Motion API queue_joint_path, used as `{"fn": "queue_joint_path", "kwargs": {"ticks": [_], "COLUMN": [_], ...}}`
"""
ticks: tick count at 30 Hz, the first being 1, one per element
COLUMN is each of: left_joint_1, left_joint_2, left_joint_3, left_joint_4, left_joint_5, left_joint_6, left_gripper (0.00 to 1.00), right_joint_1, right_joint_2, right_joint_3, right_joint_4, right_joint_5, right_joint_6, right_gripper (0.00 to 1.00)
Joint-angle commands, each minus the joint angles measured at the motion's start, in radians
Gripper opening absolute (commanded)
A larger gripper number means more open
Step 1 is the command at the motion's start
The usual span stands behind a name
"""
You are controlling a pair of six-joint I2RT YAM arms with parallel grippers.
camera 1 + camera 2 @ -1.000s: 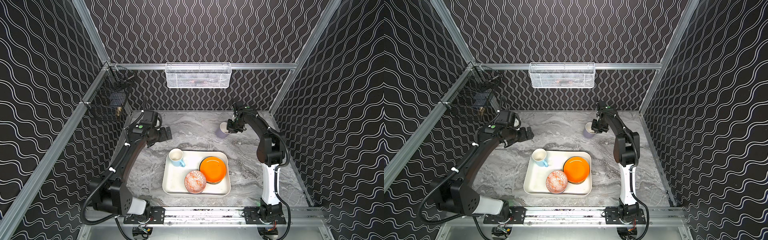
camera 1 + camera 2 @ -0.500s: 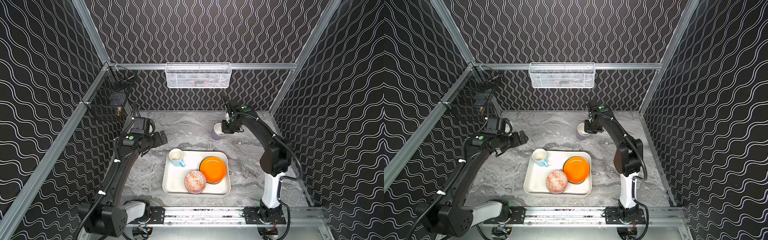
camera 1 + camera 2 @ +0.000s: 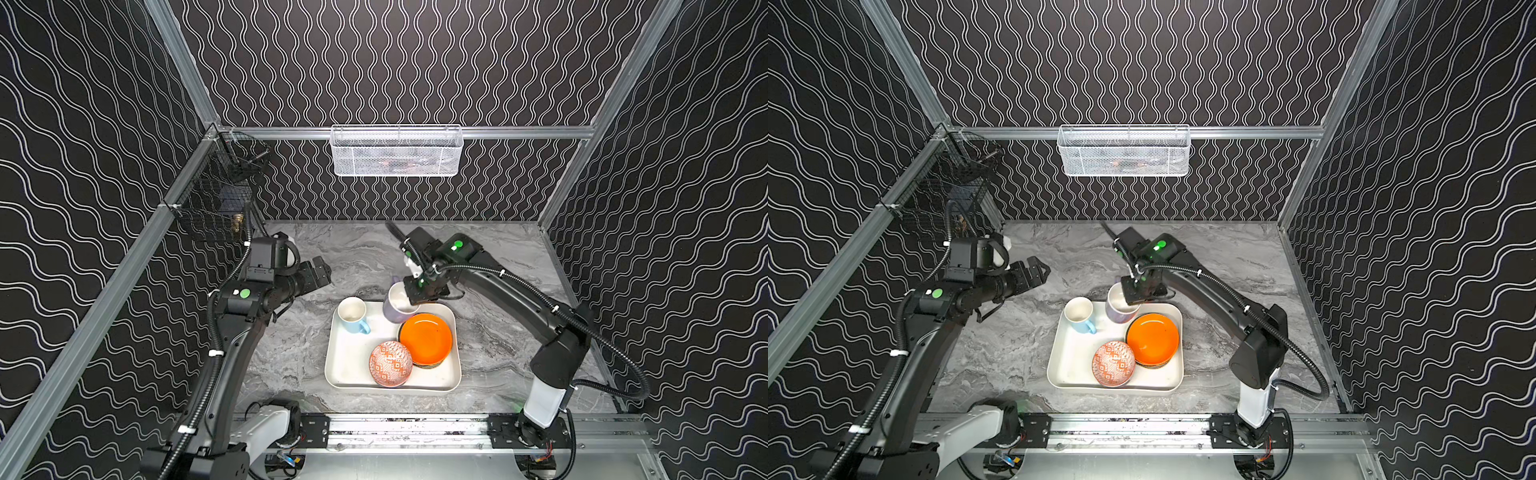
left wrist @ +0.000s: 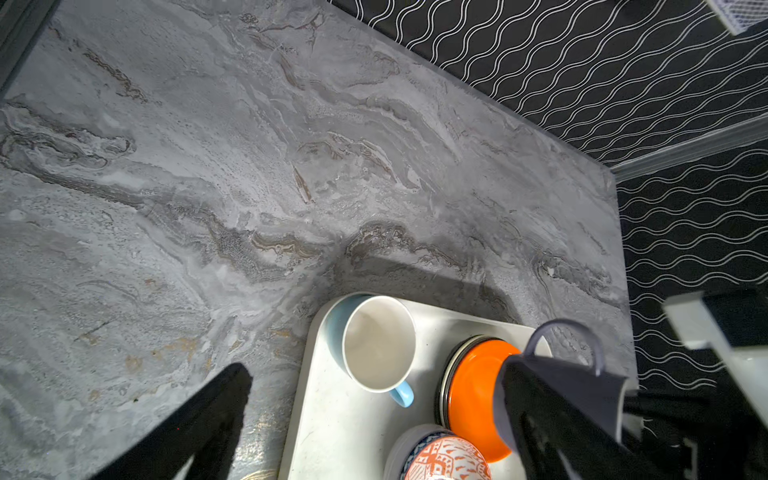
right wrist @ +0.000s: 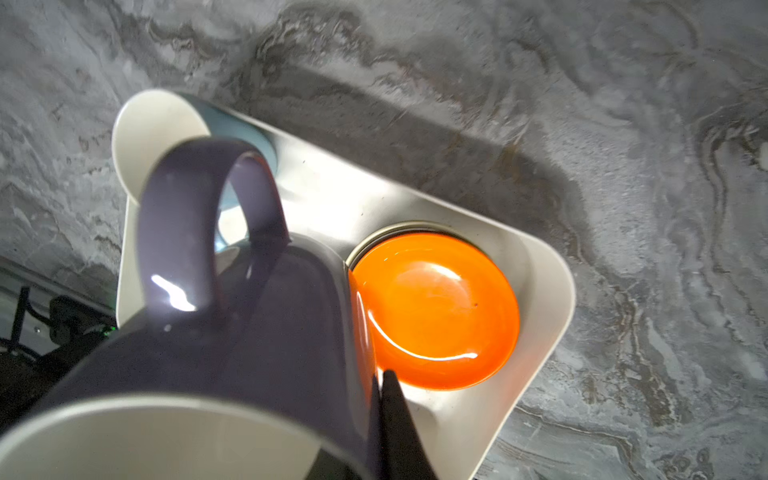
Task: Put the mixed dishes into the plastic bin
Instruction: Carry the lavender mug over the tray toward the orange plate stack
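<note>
The plastic bin lies on the marble table near the front. In it stand a light blue mug, a red-orange patterned bowl and an orange plate on top of a dark-rimmed stack. My right gripper is shut on the rim of the lavender-grey mug, which hangs tilted over the bin's far edge between the blue mug and the plate. My left gripper stands open and empty, left of the bin's far corner.
A white wire-mesh basket hangs on the back wall. A black wire basket is fixed to the left rail. Bare marble table stretches behind the bin. A metal rail runs along the front edge.
My right gripper has carried the lavender-grey mug from the back of the table forward and left to the bin's far edge. The left gripper has stayed open, and its arm has shifted a little.
</note>
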Motion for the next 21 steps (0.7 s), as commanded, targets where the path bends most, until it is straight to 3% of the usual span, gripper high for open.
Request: {"fn": "queue_joint_path", "kwargs": {"ticks": [1,9,13,21], "left_joint_1": [0.002,-0.001,-0.002,-0.002], "left_joint_2": [-0.027,0.017,0.091,0.113], "left_joint_3": [0.006,0.099,0.112,0.076], "left_joint_4": [-0.004,-0.117,-0.110,-0.105], "left_joint_5": [0.036,-0.059,-0.034,-0.063], "left_joint_6": [-0.057,-0.014,0.021,0.045], "left_gripper": [0.98,0.97,0.90,0.91], "right_joint_1": [0.042,0.107,0.142,0.195], "right_joint_2": [-0.012,-0.021,0.001,0.036], "right_joint_3": [-0.011,-0.048,-0.029,0.009], "right_joint_4": [0.010,0.057,0.061,0.074], "right_joint_5": [0.004,0.002,0.014,0.012], "right_joint_6": [0.042,0.040,0.030,0.015], "right_gripper": [0.06,0.06,0.06,0.06]}}
